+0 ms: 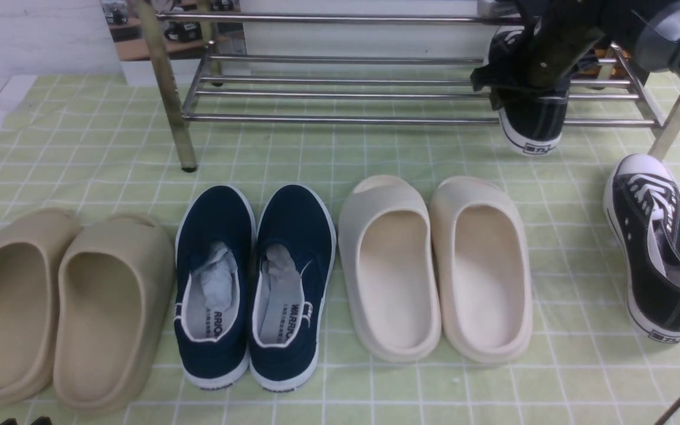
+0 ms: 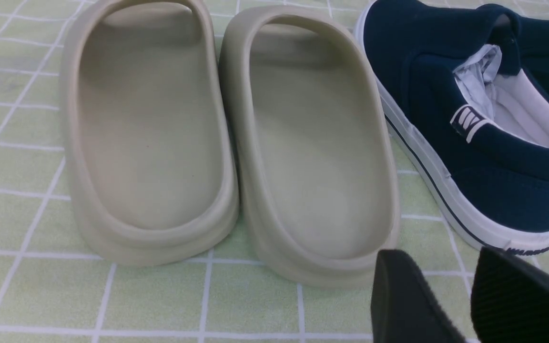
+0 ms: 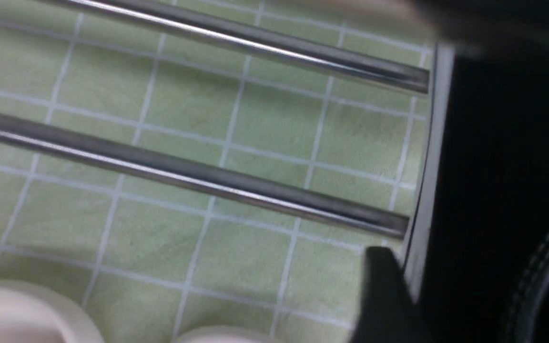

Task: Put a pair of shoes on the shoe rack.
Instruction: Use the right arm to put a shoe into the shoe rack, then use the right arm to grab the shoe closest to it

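My right gripper (image 1: 543, 65) is opening at one black canvas sneaker (image 1: 533, 121) at the right end of the chrome shoe rack (image 1: 340, 94). The sneaker's heel hangs over the rack's front bar, and I cannot tell whether it rests on the bars. In the right wrist view the sneaker (image 3: 503, 181) fills the side, beside one finger (image 3: 384, 295) and two rack bars (image 3: 184, 174). The other black sneaker (image 1: 656, 248) lies on the cloth at the right, toe towards the rack. My left gripper (image 2: 439, 267) is open and empty, low at the front left (image 1: 24, 421).
On the green checked cloth (image 1: 375, 153) stand a pair of beige slides (image 1: 62, 307), a pair of navy slip-ons (image 1: 254, 283) and a pair of cream slides (image 1: 434, 265). The left wrist view shows the beige slides (image 2: 227, 138) and one navy shoe (image 2: 470, 133). The rack's left leg (image 1: 169, 100) stands behind them.
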You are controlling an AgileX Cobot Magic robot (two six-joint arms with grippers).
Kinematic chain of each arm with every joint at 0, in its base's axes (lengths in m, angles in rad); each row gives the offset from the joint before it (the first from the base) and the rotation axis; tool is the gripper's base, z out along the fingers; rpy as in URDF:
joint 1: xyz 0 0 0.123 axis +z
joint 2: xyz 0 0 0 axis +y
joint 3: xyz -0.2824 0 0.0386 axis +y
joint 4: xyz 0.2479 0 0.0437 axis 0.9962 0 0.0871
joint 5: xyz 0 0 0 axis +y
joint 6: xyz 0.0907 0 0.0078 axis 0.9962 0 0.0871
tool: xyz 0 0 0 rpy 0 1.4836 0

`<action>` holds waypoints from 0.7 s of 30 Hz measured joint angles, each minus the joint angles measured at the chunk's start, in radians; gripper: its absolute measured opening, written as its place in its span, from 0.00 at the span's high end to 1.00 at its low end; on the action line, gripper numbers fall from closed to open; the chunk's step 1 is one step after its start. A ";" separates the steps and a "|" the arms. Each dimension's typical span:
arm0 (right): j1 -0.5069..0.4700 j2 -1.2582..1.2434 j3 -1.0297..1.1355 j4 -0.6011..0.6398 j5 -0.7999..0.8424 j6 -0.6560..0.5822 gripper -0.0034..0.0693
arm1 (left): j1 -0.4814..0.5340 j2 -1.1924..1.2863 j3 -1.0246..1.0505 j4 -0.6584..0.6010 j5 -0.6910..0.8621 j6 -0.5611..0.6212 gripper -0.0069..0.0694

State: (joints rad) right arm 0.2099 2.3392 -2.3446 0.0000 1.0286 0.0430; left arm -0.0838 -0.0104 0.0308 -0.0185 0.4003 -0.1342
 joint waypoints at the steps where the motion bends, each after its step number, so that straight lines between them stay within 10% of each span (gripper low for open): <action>1: 0.000 -0.019 0.010 0.000 0.007 0.000 0.25 | 0.000 0.000 0.000 0.000 0.000 0.000 0.60; 6: 0.000 -0.185 0.137 0.045 0.039 -0.031 0.11 | 0.000 0.000 0.000 0.000 0.000 0.000 0.60; 21: -0.138 -0.476 0.819 -0.009 0.154 0.076 0.18 | 0.000 0.000 0.000 0.000 0.000 0.000 0.60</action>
State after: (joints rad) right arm 0.0715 1.8629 -1.5253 -0.0093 1.1831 0.1188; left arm -0.0838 -0.0104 0.0308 -0.0185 0.4003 -0.1342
